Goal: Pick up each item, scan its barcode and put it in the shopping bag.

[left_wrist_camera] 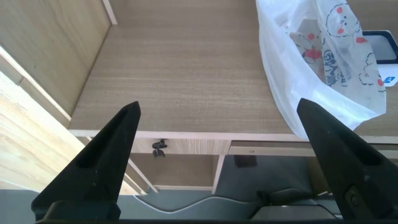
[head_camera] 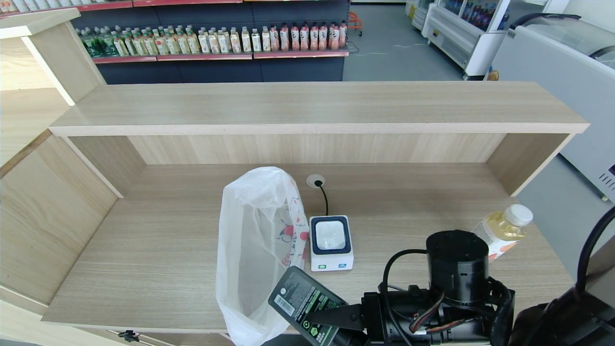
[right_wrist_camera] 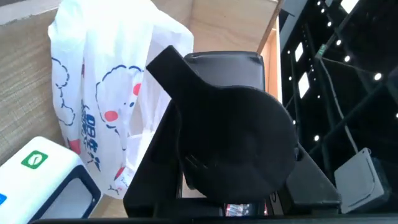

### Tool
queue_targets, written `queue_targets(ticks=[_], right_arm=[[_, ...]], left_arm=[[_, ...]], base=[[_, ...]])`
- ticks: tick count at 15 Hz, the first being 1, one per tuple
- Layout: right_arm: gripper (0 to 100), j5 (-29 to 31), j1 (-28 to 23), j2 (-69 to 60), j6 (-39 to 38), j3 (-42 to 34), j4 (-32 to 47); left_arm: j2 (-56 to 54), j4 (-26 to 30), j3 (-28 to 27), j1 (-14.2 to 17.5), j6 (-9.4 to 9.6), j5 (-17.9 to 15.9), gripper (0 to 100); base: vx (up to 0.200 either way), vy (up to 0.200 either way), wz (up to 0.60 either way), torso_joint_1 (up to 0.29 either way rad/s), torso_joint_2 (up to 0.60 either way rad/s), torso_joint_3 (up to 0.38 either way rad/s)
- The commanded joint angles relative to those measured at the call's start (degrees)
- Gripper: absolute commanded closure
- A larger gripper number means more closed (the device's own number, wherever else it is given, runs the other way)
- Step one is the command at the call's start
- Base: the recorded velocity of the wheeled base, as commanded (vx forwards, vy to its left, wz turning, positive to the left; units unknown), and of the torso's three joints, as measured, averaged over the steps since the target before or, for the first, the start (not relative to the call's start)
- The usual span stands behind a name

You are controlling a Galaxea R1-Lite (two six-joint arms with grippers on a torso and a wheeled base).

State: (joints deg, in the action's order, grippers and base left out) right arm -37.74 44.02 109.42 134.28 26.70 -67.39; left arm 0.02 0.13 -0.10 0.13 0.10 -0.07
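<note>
My right gripper [head_camera: 342, 321] is shut on a dark flat packet [head_camera: 301, 299] with a white barcode label, holding it tilted over the counter's front edge, right beside the white shopping bag [head_camera: 259, 240]. In the right wrist view the packet [right_wrist_camera: 231, 70] sits between the dark fingers [right_wrist_camera: 163, 65], with the bag [right_wrist_camera: 106, 106] behind it. The white scanner [head_camera: 330, 241] with its dark window stands just right of the bag. A yellow drink bottle [head_camera: 503, 229] stands at the counter's right end. My left gripper [left_wrist_camera: 217, 155] hangs open and empty above the counter's front edge, left of the bag [left_wrist_camera: 323, 56].
The wooden counter [head_camera: 158, 250] has a raised back shelf [head_camera: 312, 105] and side walls. A cable runs from the scanner to a grommet hole [head_camera: 315, 181]. Bare counter lies left of the bag.
</note>
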Motion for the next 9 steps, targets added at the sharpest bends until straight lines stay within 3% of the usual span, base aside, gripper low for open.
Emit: queue_targets(ticks=[1,9], right_arm=[[100,-0.1,0.1,0.4,0.7,-0.1,-2.0],[100,-0.1,-1.8,0.6,2.3,-0.5,-5.1]], left_arm=[[0.0,0.0,0.0,0.0,-0.01,0.0,0],[0.0,0.0,0.0,0.0,-0.01,0.0,0]], base=[[0.000,0.000,0.00,0.000,0.00,0.000],[0.000,0.000,0.00,0.000,0.00,0.000]])
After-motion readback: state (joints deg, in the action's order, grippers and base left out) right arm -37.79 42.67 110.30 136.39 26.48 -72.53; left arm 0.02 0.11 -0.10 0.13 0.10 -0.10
